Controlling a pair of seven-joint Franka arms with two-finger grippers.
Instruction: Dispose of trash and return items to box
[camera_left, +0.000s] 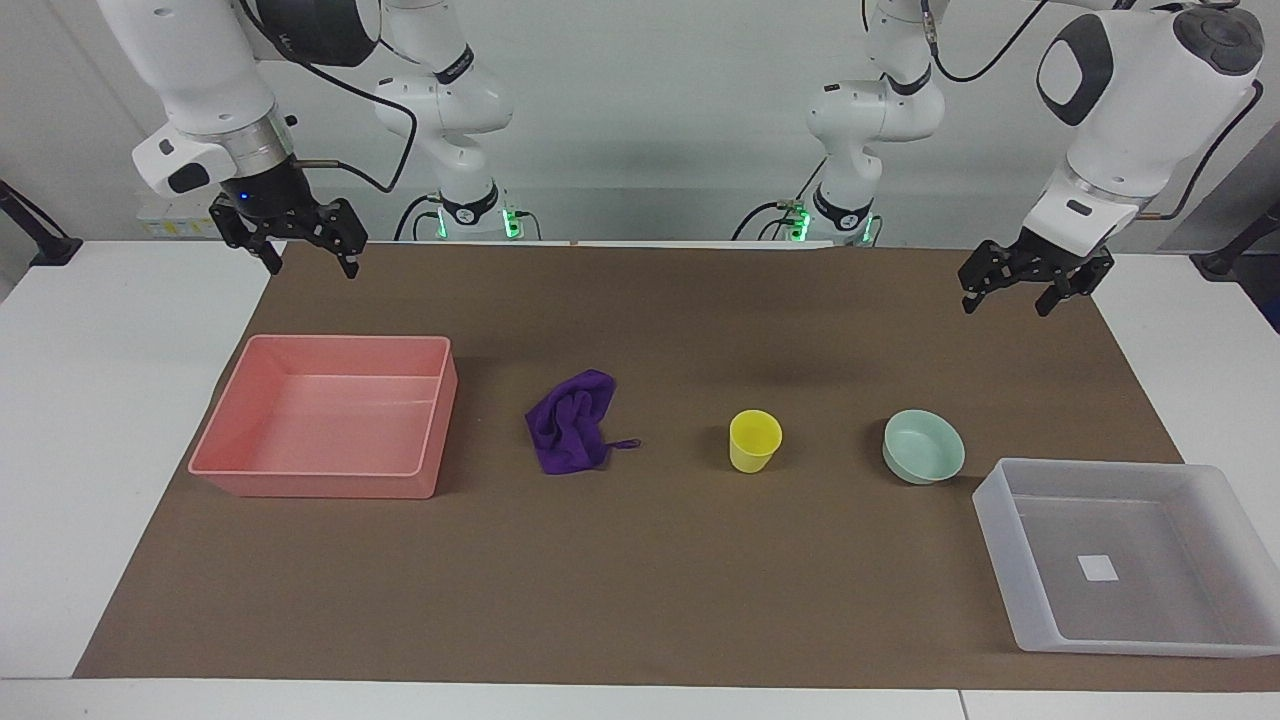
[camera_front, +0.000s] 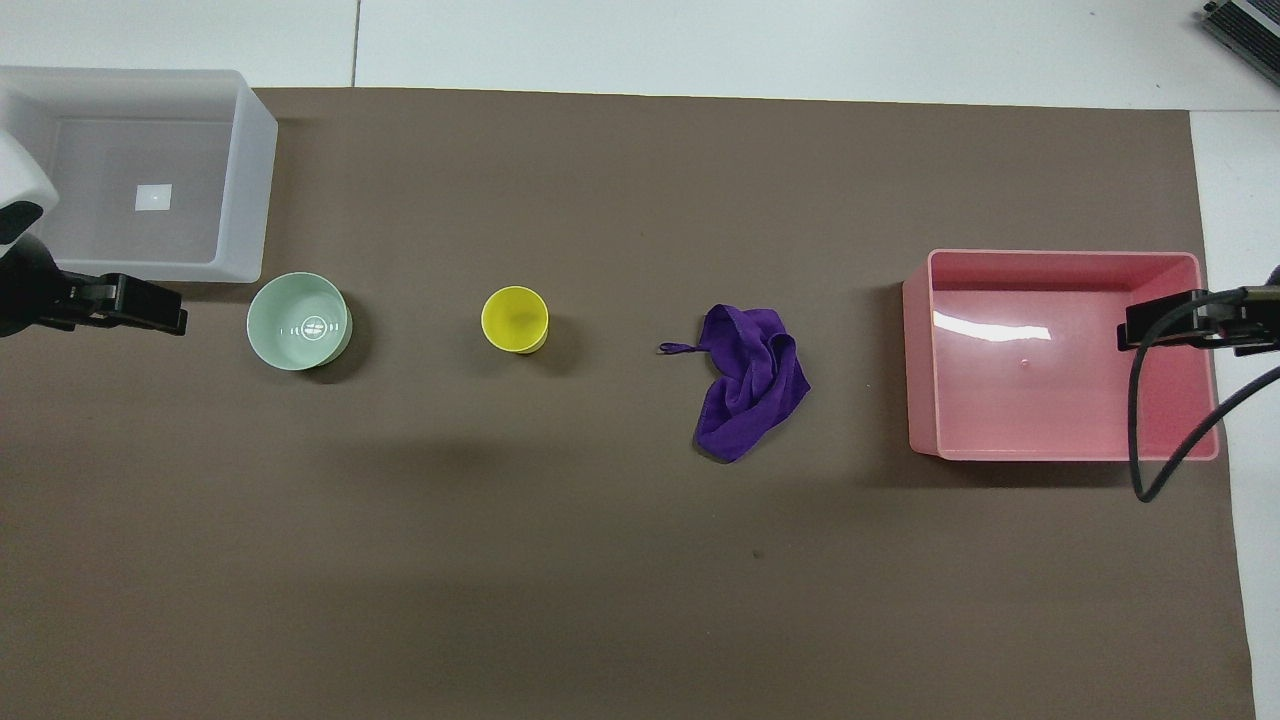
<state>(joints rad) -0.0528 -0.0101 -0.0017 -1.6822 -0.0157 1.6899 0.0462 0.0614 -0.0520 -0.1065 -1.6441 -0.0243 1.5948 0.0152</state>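
Note:
A purple rag (camera_left: 572, 422) (camera_front: 750, 380) lies crumpled on the brown mat between the pink tray and the yellow cup (camera_left: 754, 440) (camera_front: 515, 319). The mint-green bowl (camera_left: 923, 446) (camera_front: 298, 320) stands beside the cup, toward the left arm's end. The translucent box (camera_left: 1010, 560) (camera_front: 245, 180) stands empty beside the bowl, a little farther from the robots. My right gripper (camera_left: 308, 262) is open and empty, raised over the mat's edge near the pink tray. My left gripper (camera_left: 1006, 302) is open and empty, raised over the mat at the left arm's end.
A pink rectangular tray (camera_left: 435, 420) (camera_front: 920, 350) stands empty at the right arm's end of the brown mat (camera_left: 640, 580). White table (camera_left: 90, 420) surrounds the mat. A black cable (camera_front: 1140, 440) hangs from the right wrist.

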